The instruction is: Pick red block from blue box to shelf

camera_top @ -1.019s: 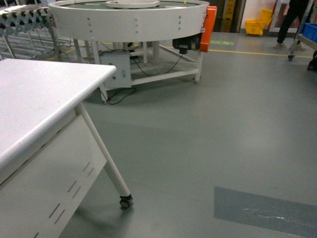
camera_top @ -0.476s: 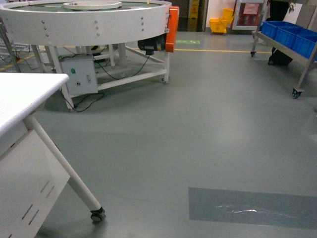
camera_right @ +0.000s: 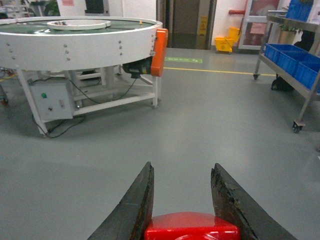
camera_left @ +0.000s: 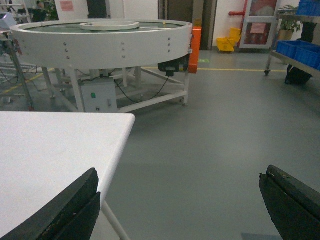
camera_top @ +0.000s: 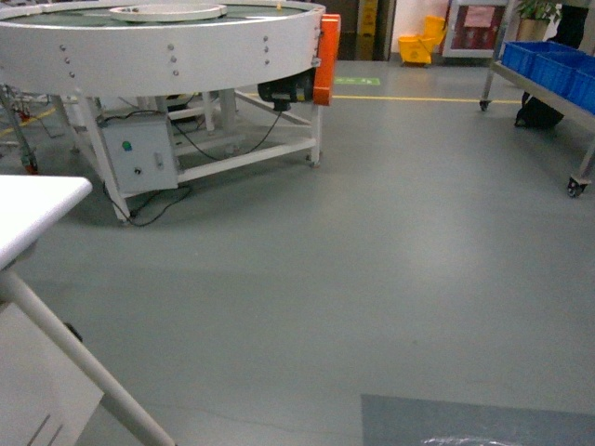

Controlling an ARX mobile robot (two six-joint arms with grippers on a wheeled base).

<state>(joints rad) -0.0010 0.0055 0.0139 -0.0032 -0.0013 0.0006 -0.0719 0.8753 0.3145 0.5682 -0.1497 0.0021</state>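
Note:
The red block [camera_right: 192, 227] sits between the fingers of my right gripper [camera_right: 182, 165], which is shut on it and held above the grey floor. My left gripper [camera_left: 181, 172] is open with nothing between its fingers, next to the corner of a white table [camera_left: 55, 150]. The steel-framed shelf [camera_right: 287, 75] stands on castors at the far right and carries bright blue crates [camera_right: 287, 55]; the head view also shows the shelf [camera_top: 544, 88]. Neither gripper shows in the head view.
A large round white conveyor [camera_top: 167, 42] with an orange guard [camera_top: 324, 58] stands at the back left, a control box [camera_top: 139, 158] and cables under it. The white table's corner [camera_top: 33, 209] and leg are at the near left. A yellow mop bucket [camera_top: 423, 46] is far back.
The head view has swung to the right: the white table has slid off toward the left edge, and the shelf with blue crates has come into view at the right.

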